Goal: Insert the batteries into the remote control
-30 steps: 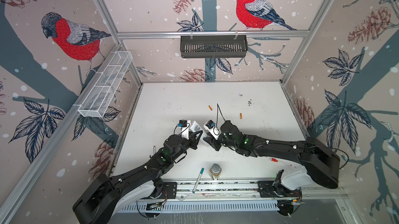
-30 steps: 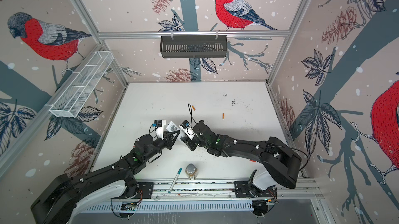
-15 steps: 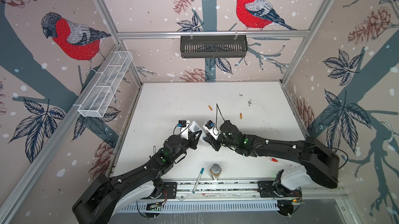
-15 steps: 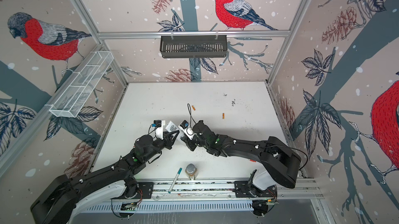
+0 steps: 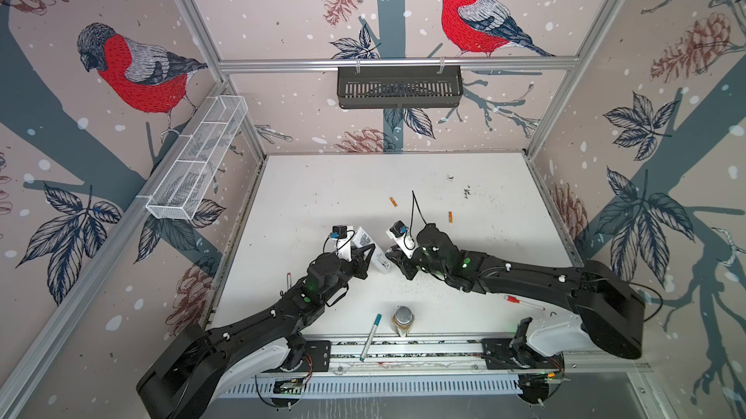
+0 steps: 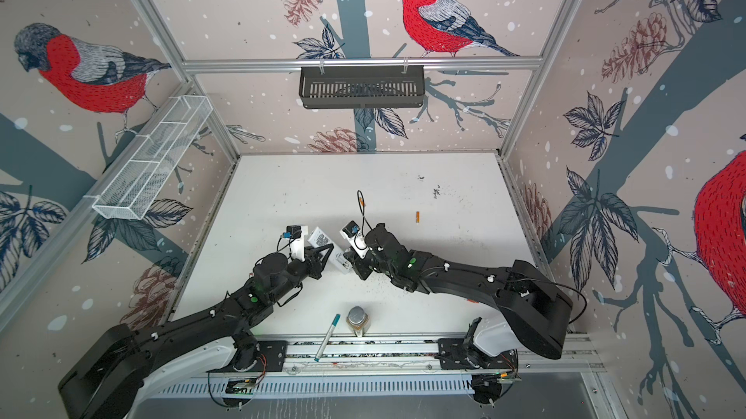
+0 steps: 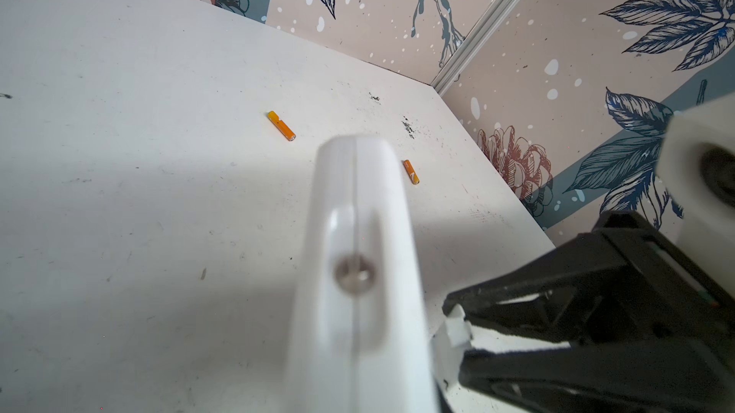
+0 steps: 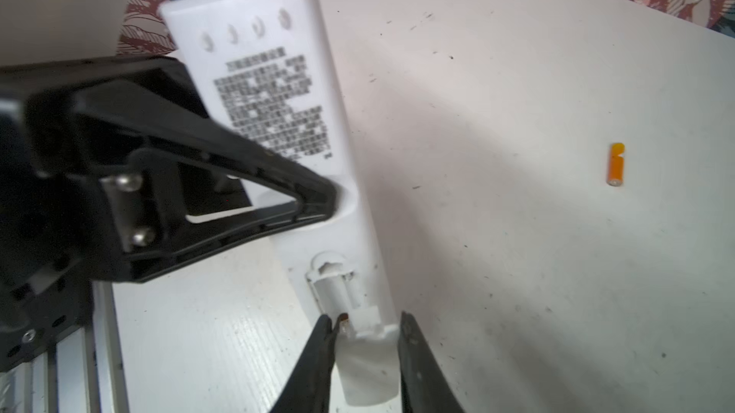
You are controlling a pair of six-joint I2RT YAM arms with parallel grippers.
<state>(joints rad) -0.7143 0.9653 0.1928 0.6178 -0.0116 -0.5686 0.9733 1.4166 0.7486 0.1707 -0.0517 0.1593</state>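
Both top views are taken from high above the near edge, angled steeply down, far enough for the whole table [image 5: 323, 179] to be seen; almost the same scene is shared. The left wrist view is set very close to the remote control [image 7: 358, 272], looking low across the table. The right wrist view is aimed down at that remote's back. The batteries [image 7: 281, 125] are caught in every view but the right wrist view, which shows only one of them.

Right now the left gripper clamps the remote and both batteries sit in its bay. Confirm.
The left gripper does clamp the remote control, but the batteries are not in its bay: the left wrist view shows both lying loose on the table.
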